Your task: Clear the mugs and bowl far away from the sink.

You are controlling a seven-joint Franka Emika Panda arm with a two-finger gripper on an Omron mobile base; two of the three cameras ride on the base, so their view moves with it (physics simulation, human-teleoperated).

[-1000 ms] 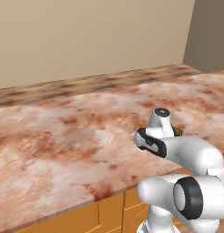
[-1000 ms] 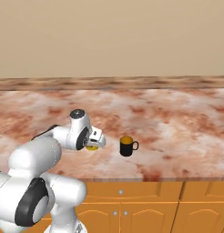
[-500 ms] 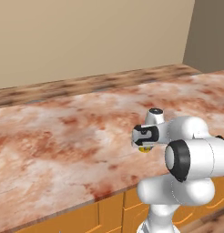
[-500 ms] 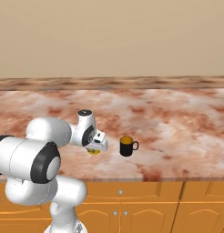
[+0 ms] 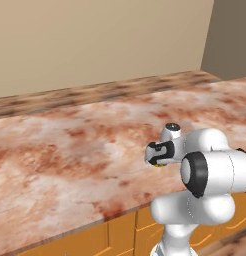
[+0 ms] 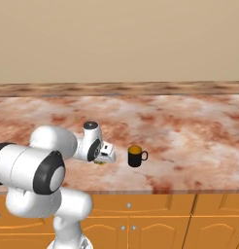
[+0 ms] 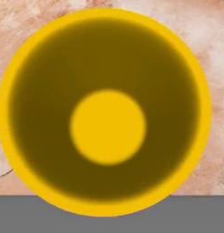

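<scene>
The gripper sits low over the counter, left of centre in the right base frame, directly above a yellow-rimmed bowl that fills the hand frame. Whether the fingers are apart or together cannot be told. 1 mug stands just right of it, apart. Judgement: the step is a top grasp. Keep the descent vertical, straddle 1 wall of the rim, close fully before lifting, and stay clear of the neighbouring mug.
</scene>
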